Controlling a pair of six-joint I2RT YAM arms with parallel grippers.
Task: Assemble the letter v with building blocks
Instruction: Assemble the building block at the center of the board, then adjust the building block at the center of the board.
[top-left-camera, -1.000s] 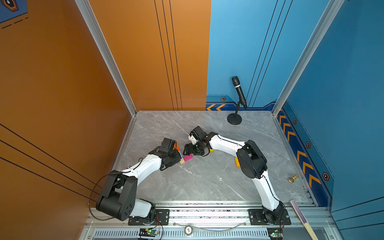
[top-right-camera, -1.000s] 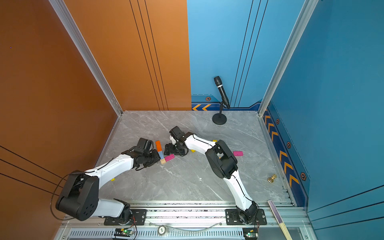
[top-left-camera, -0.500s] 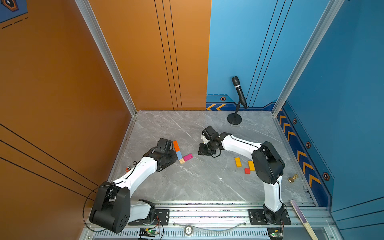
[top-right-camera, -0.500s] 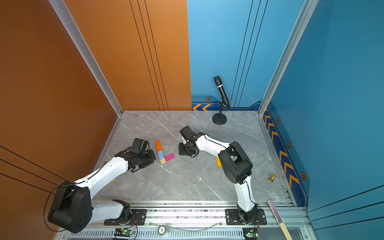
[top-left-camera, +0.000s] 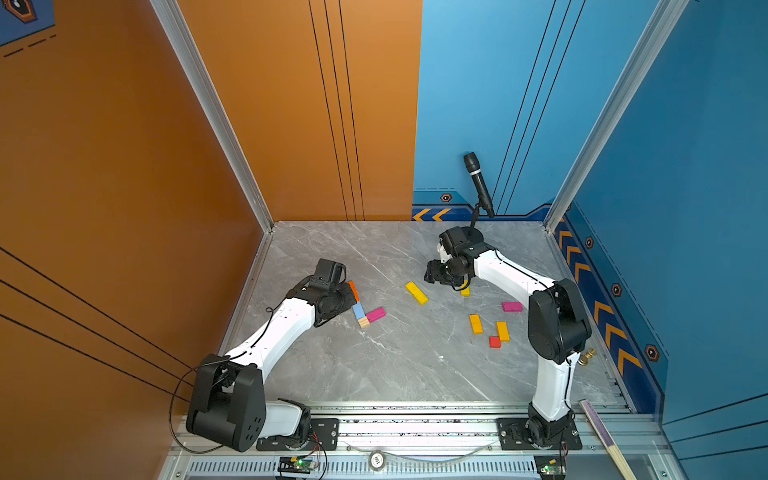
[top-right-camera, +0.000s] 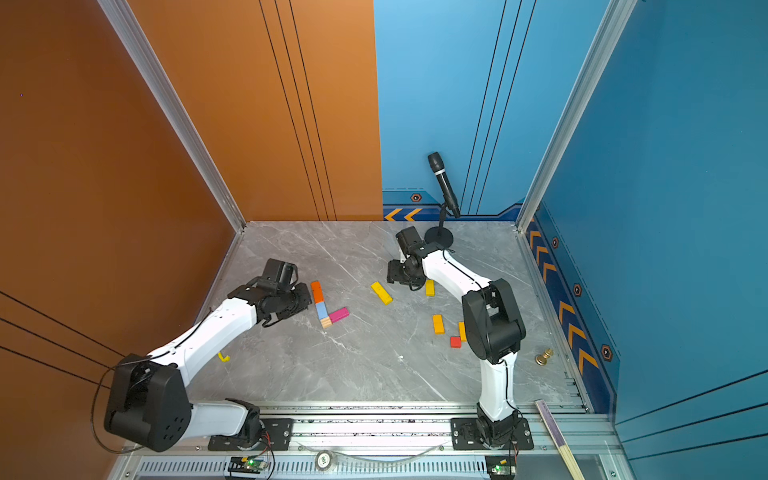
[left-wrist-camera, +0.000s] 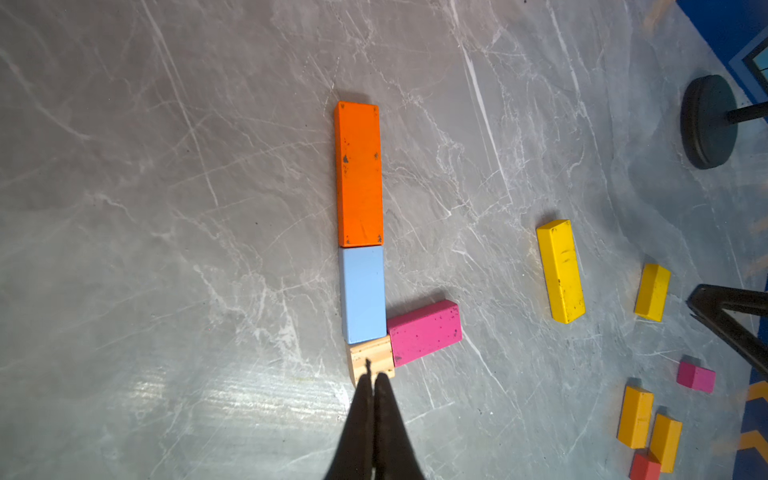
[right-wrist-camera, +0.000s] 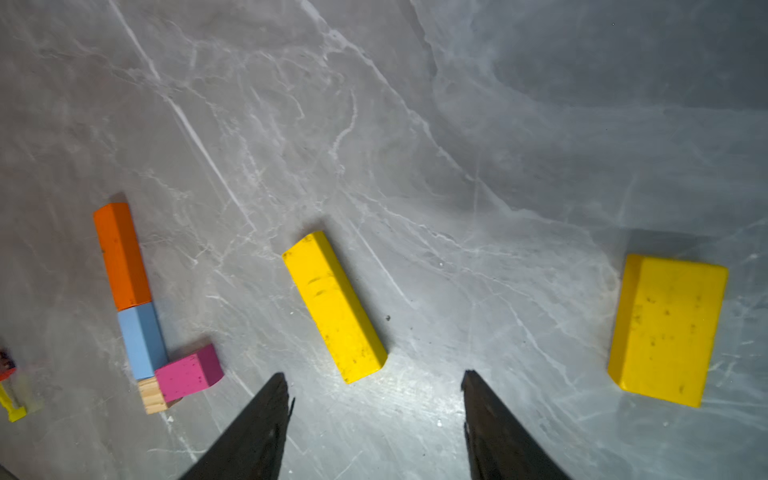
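Right claw (right-wrist-camera: 376, 374) retreated, splayed, empty; left claw (left-wrist-camera: 372, 380) clenched near grainy wooden cube (left-wrist-camera: 371, 357).

- Orange brick (left-wrist-camera: 358, 174), blue brick (left-wrist-camera: 363, 295), wood cube (left-wrist-camera: 371, 359) end to end, centre; pink brick (left-wrist-camera: 424, 332) touching, angled.
- Long yellow (left-wrist-camera: 561, 270), short yellow (left-wrist-camera: 652, 293), amber pair (left-wrist-camera: 635, 417), small pink (left-wrist-camera: 696, 377), red cube (left-wrist-camera: 645, 467) scattered right.

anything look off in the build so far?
The orange block, blue block and wood cube sit in a straight line, but the pink block juts off the cube nearly square: reads as an L, not a V.
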